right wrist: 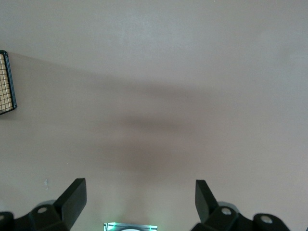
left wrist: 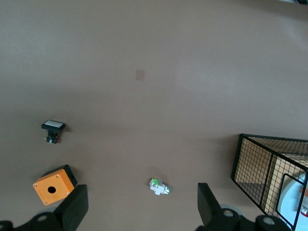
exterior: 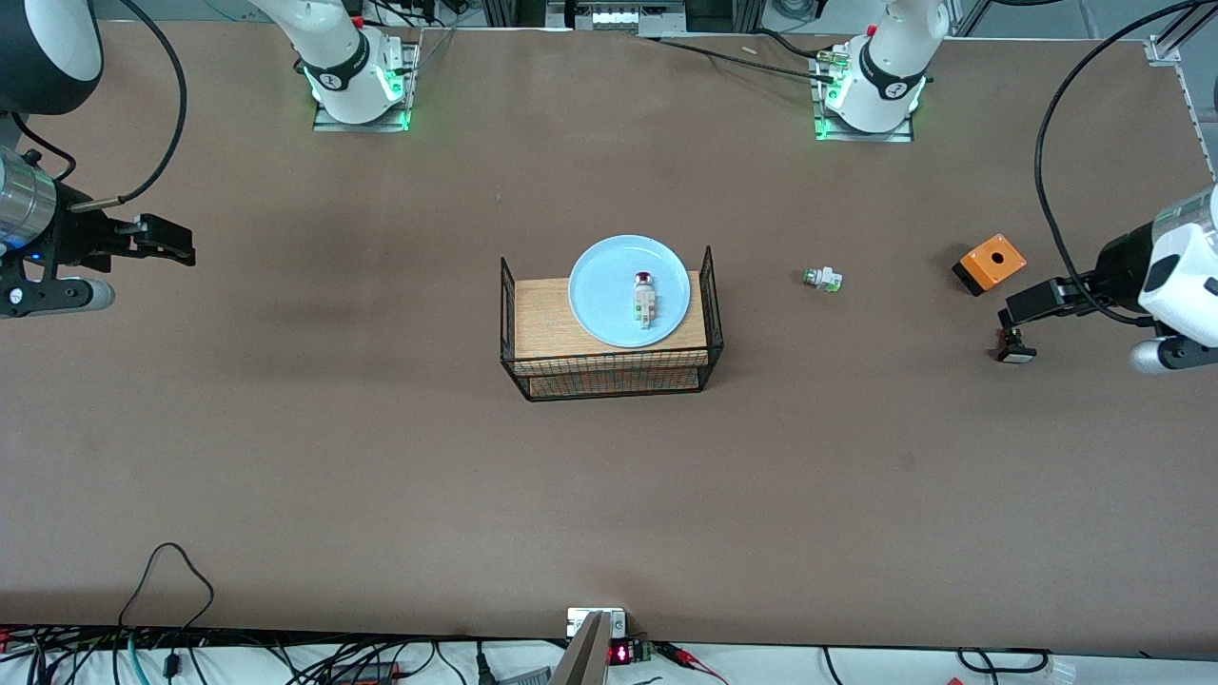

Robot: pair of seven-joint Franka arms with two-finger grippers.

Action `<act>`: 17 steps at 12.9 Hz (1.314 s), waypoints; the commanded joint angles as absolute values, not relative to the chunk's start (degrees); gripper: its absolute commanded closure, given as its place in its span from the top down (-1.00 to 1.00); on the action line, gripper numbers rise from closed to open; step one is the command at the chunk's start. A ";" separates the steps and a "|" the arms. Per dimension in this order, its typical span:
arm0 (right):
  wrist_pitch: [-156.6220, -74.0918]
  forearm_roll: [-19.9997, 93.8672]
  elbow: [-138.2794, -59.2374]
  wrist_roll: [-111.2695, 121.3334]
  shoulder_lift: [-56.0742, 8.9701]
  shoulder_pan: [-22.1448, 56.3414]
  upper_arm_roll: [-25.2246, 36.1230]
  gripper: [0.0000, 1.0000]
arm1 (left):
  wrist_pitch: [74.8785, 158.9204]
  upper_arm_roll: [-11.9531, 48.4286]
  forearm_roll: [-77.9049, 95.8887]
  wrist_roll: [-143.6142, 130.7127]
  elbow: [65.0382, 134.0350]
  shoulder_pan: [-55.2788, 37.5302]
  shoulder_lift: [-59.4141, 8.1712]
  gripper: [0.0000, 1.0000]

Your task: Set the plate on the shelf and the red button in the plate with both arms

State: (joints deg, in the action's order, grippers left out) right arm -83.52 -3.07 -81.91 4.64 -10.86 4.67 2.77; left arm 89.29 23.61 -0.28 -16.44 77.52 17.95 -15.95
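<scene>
Already placed: the round, shallow, pale blue plate (exterior: 629, 290) sat on the wooden top of the black wire-mesh rack (exterior: 609, 366) at mid-desk, and the tiny white switch body with a dark red round cap, the red button (exterior: 644, 299), lay on the plate.
Button axis: its long side ran toward and away from the front camera, red cap at the end nearer the robot bases.
Left gripper (exterior: 1015, 314): it hung over the brown desk (exterior: 381, 457) at the left arm's end, above the small black button with a white face (exterior: 1015, 352) and well apart from the rack.
Left fingers (left wrist: 72, 209): spread wide, holding nothing, touching nothing.
Right gripper (exterior: 171, 243): it hovered over bare desk at the right arm's end, also well apart from the rack.
Right fingers (right wrist: 73, 198): likewise wide and empty.
Which arm was nearer: neither clearly; the plate lay between the two, each about as far off.
Other loose items: a white piece with a green tip (exterior: 822, 278) and an orange box with a round hole (exterior: 990, 263) lay toward the left arm's end.
Judgement: both placements looked done, so no grasp seemed called for.
</scene>
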 commanded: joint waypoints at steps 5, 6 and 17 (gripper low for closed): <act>-82.62 -3.16 -80.24 4.92 -11.34 4.39 2.90 1.00 | 89.99 4.65 -1.59 -12.16 82.08 -0.73 -12.40 1.00; -82.70 -3.16 -80.24 4.92 -11.34 4.39 2.90 1.00 | 91.83 1.61 -1.41 -7.78 83.66 -2.53 -11.61 1.00; -82.53 -3.25 -79.45 4.92 -11.34 4.22 2.90 1.00 | 93.78 1.50 0.79 -3.01 87.02 2.98 -8.96 1.00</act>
